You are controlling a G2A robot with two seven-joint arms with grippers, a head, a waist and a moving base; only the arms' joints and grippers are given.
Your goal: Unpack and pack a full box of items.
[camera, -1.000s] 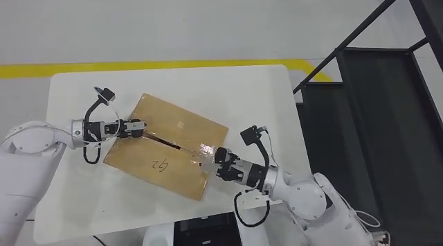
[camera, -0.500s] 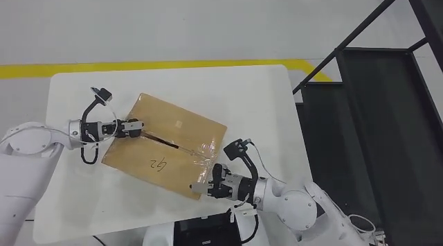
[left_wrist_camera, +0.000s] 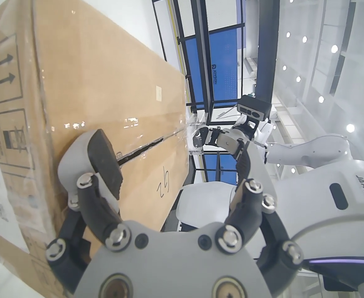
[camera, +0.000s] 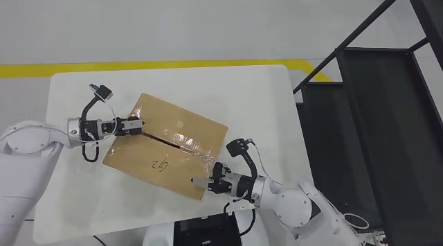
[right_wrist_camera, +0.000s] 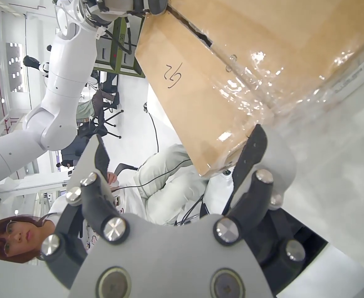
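Cardboard box (camera: 166, 145), flaps shut, on a white table (camera: 242, 93). Its contents are hidden. The centre seam is split open along part of its length, and clear tape covers the rest. The box's right edge is partly covered in the top view by the right gripper (camera: 208, 183). A handwritten mark sits on the near flap.

The box lies flat, top face up, turned diagonally on the table. Its long axis follows the seam, running from the left gripper (camera: 136, 125) toward the robot's right.

The left gripper (left_wrist_camera: 175, 159) is spread wide, with one pad at the seam's end on the box's (left_wrist_camera: 92, 79) upper edge and the other finger clear of the cardboard. The right gripper (right_wrist_camera: 177, 144) is likewise released, with one pad against the taped near corner of the box (right_wrist_camera: 247, 32).

The floor is grey, with a yellow line (camera: 173, 67) beyond the table. Dark metal shelving (camera: 374, 107) stands at the right.
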